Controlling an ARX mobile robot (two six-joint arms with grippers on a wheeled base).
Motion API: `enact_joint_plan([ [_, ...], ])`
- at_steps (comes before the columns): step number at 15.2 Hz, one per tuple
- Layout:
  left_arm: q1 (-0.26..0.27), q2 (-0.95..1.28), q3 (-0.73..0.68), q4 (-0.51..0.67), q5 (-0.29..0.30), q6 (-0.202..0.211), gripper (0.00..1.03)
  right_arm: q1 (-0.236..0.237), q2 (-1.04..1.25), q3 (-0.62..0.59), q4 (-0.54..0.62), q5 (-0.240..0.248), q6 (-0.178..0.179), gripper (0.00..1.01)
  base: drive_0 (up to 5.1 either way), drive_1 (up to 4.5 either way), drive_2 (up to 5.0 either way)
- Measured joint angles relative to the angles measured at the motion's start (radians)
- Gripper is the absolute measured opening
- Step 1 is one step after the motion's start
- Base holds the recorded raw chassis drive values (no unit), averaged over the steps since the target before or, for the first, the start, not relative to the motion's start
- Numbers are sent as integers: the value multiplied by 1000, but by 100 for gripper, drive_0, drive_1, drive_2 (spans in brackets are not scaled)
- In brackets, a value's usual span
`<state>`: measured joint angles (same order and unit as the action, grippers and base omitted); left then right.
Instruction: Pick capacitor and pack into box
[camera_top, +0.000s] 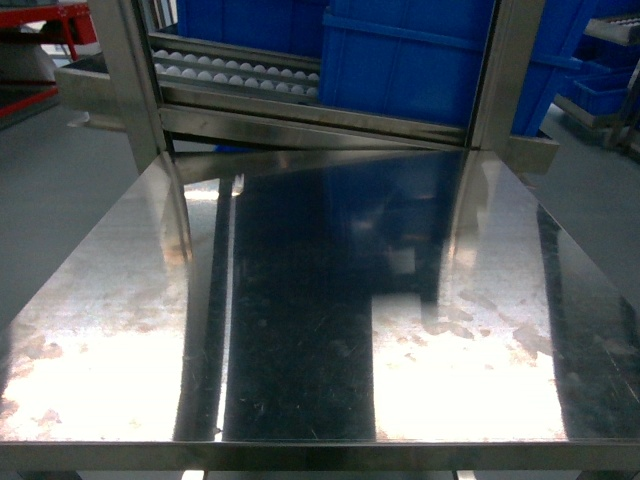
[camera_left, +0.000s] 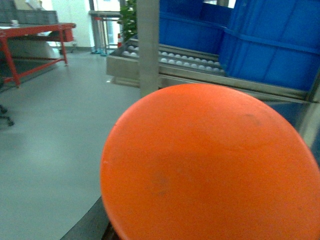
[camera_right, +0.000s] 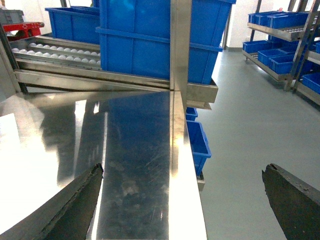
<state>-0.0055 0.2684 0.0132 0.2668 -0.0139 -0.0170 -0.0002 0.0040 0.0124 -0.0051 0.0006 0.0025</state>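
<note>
The capacitor (camera_left: 210, 165) is, as I judge it, the smooth orange round face that is filling most of the left wrist view, sitting right up against that camera and held between the left gripper's fingers. No lettering is showing on it. The left gripper's fingers are closed on it. Beyond it, grey floor (camera_left: 45, 150) is lying off to the gripper's left and blue bins (camera_left: 270, 45) are standing ahead on a roller track (camera_left: 170, 57).

The right gripper (camera_right: 182, 170) is hanging wide open with nothing between its fingers (camera_right: 75, 200). The shiny steel table (camera_right: 135, 150) is running under and ahead of it. The box is not showing in any view.

The capacitor is probably going to handle as a light, rigid, slick-skinned cylinder that is inclined to roll or squirt out of a pinch. Taking it across the middle of its curved side, pads square to it, is looking safest, with only modest squeeze.
</note>
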Motion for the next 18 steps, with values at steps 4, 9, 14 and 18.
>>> enact_joint_plan([
  [4,3,-73,0,-73,13,0,44,0,0,0,0,0,0,98,0,0,0],
  [9,3,-259,5,-262,11,0,44,0,0,0,2,-1,0,98,0,0,0],
  [14,5,-259,1,-273,13,0,44,0,0,0,0,0,0,98,0,0,0],
  [18,5,-259,1,-273,13,0,44,0,0,0,0,0,0,98,0,0,0],
])
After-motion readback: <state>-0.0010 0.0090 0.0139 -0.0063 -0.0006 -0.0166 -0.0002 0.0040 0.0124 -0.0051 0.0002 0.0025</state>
